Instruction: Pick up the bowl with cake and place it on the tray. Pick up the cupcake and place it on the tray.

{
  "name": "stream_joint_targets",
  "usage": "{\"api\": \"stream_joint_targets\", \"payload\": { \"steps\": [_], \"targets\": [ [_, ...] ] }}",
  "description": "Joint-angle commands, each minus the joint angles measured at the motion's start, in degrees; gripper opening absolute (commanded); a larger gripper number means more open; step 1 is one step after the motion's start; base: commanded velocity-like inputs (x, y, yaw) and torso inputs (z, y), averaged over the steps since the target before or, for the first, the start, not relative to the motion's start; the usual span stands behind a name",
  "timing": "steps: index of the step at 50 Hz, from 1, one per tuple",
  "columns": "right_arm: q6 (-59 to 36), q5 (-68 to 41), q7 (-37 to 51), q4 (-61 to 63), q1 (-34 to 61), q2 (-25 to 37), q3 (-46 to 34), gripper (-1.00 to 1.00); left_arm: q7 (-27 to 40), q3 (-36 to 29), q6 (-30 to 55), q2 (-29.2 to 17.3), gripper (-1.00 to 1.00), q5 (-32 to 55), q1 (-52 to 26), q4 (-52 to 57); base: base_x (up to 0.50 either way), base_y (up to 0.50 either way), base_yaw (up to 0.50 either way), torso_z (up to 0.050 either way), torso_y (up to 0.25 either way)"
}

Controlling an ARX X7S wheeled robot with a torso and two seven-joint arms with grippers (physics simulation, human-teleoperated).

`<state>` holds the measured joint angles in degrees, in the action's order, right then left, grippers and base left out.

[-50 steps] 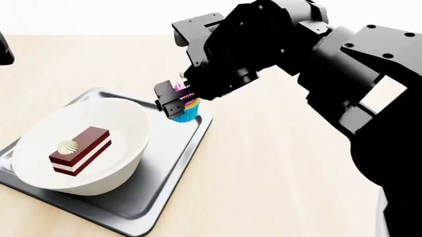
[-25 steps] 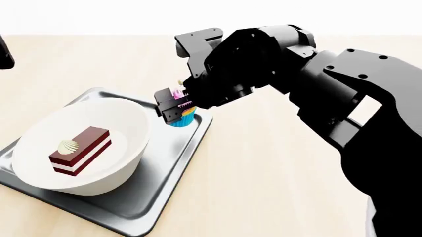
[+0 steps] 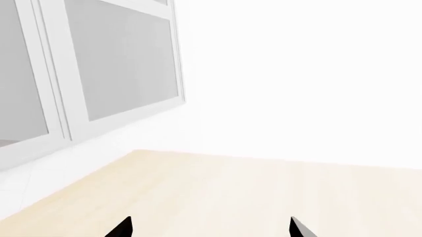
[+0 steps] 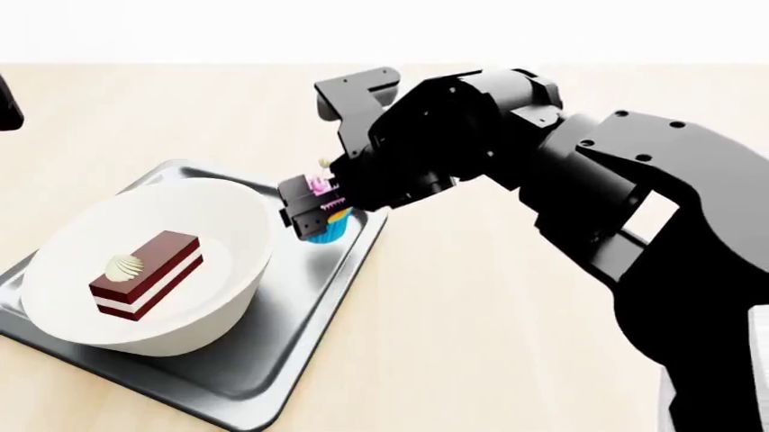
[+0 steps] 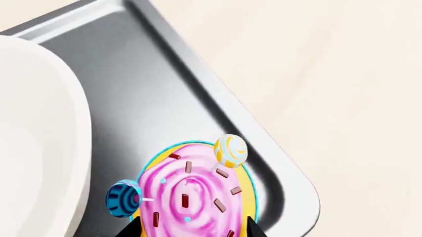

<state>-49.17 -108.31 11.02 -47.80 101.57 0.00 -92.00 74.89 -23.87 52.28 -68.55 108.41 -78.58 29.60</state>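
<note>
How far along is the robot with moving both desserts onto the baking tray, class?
Done: the white bowl holding the layered cake slice sits on the grey tray. In hand: the right gripper grips the pink-frosted cupcake over the tray's far corner, beside the bowl. Left: release it and withdraw. The left gripper is open, facing bare table.

1. The right arm reaches in from the right side toward the left, its wrist bent downward.
2. The right gripper (image 4: pixel 315 214) points down, fingers closed on something between them.
3. The left gripper (image 3: pixel 207 228) shows only two dark fingertips, set apart.
</note>
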Motion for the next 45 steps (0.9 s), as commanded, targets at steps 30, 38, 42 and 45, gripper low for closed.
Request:
{"api": "stream_joint_targets", "payload": {
  "steps": [30, 38, 42, 45],
  "targets": [
    [-1.0, 2.5, -2.5, 0.0, -2.4, 0.0, 0.7, -1.0, -1.4, 0.5, -0.9, -0.9, 1.0, -1.2, 1.7, 0.4, 0.0, 0.0, 0.0, 0.0, 0.0],
    [-1.2, 3.0, -2.9, 0.2, -2.6, 0.0, 0.8, -1.0, 0.2, 0.0, -0.4, -0.1, 1.0, -0.1, 0.5, 0.4, 0.0, 0.0, 0.0, 0.0, 0.0],
    [-1.2, 3.1, -3.3, 0.1, -2.5, 0.0, 0.8, -1.0, 0.2, -0.2, -0.1, 0.2, 1.0, -0.1, 0.0, 0.4, 0.0, 0.0, 0.0, 0.0, 0.0],
    [-1.8, 2.5, -3.6, -0.3, -2.0, 0.0, 0.8, 1.0, -0.5, 0.0, -0.2, -0.1, 1.0, -0.5, 0.3, 0.4, 0.0, 0.0, 0.0, 0.0, 0.0]
  ]
}}
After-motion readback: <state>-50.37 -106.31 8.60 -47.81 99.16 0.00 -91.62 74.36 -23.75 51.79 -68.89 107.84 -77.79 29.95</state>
